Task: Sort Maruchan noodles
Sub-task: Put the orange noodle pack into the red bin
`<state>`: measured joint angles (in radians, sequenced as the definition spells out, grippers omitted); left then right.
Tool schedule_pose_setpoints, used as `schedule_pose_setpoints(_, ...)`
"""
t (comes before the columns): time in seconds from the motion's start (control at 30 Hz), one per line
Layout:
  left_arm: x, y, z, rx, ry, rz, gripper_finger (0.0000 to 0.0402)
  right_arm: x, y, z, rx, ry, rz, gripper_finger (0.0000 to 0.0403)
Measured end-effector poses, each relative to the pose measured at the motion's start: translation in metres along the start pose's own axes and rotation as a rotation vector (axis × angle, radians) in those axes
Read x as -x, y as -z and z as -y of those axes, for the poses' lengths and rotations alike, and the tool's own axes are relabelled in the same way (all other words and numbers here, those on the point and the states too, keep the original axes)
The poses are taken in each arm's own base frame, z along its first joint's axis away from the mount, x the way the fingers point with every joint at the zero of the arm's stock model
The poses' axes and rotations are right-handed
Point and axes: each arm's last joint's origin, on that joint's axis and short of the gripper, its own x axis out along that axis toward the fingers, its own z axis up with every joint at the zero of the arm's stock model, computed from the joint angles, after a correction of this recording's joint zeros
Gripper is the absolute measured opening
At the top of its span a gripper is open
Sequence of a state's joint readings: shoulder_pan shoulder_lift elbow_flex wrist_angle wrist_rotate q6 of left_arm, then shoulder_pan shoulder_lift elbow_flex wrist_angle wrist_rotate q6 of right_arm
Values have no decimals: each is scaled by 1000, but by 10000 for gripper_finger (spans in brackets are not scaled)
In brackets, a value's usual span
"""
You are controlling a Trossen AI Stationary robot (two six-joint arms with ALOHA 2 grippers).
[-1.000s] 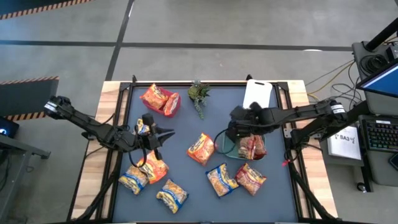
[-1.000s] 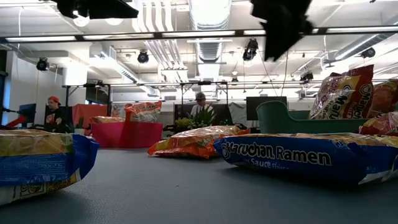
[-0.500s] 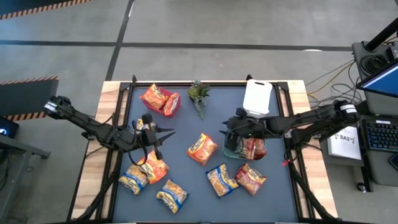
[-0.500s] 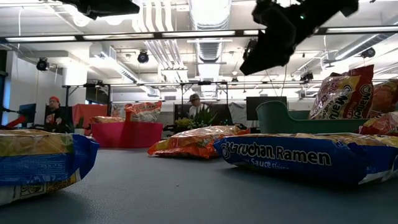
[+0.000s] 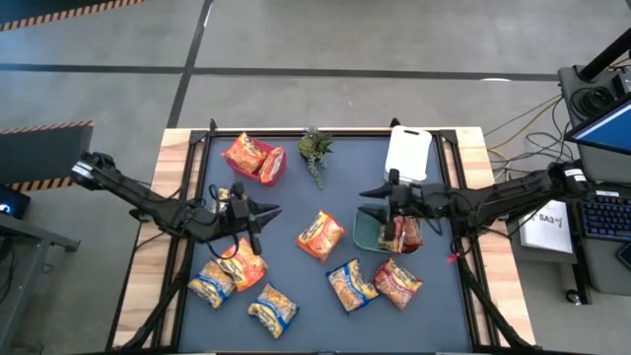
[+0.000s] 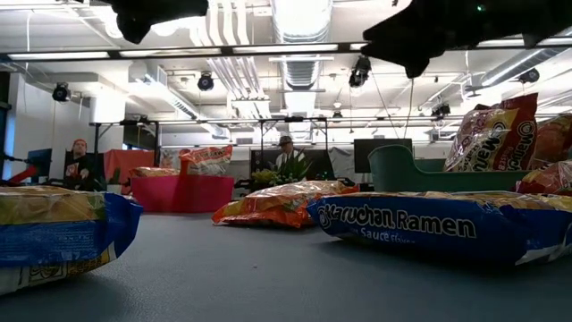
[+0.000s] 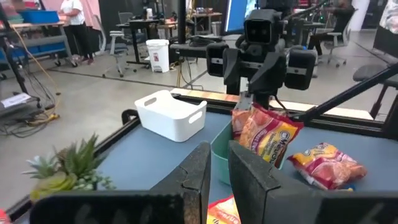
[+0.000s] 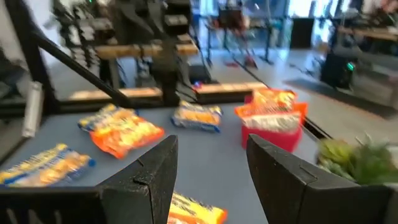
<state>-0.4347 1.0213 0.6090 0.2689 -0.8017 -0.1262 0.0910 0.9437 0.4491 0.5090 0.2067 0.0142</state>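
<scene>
This is a robotics lab in an open industrial office hall. Exposed ceiling ducts (image 6: 299, 54) and strip lights run overhead, and the floor (image 5: 296, 39) is bare concrete. Desks with monitors (image 6: 382, 148) stand behind the counter (image 5: 174, 158), where people (image 6: 79, 163) sit working. A keyboard (image 5: 601, 212) and cables lie beside the rig.

A green plant (image 5: 315, 152) sits near a white bin (image 5: 408, 151).

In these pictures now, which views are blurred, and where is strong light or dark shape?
Right wrist view: blurred throughout, red bin smeared. Low view: bright ceiling lights; both arms show only as dark silhouettes; the near blue crinkly plastic ramen packet is sharp. High view: even light, soft shadows.
</scene>
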Motion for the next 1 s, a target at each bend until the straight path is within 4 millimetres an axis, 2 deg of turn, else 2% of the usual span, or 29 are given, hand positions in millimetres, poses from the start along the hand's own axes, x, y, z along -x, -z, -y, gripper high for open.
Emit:
schedule_pose_setpoints(0.13, -9, 9, 8, -11, -1, -14, 39, 4, 9, 1, -21, -10, 50, 178)
schedule_pose_setpoints(0.27, -18, 18, 16, -48, -6, -52, 39, 5, 18, 1, -24, -9, 20, 178)
schedule_pose_setpoints(0.5, -31, 23, 29, -211, -26, -209, 39, 6, 27, 2, -36, 4, -8, 178)
schedule_pose_setpoints(0.77, -48, 31, 44, -350, -24, -367, 39, 5, 22, 3, -40, 9, 5, 178)
schedule_pose_setpoints(1.0, -62, 50, 50, -419, 5, -453, 39, 3, 16, 2, -45, 8, 24, 178)
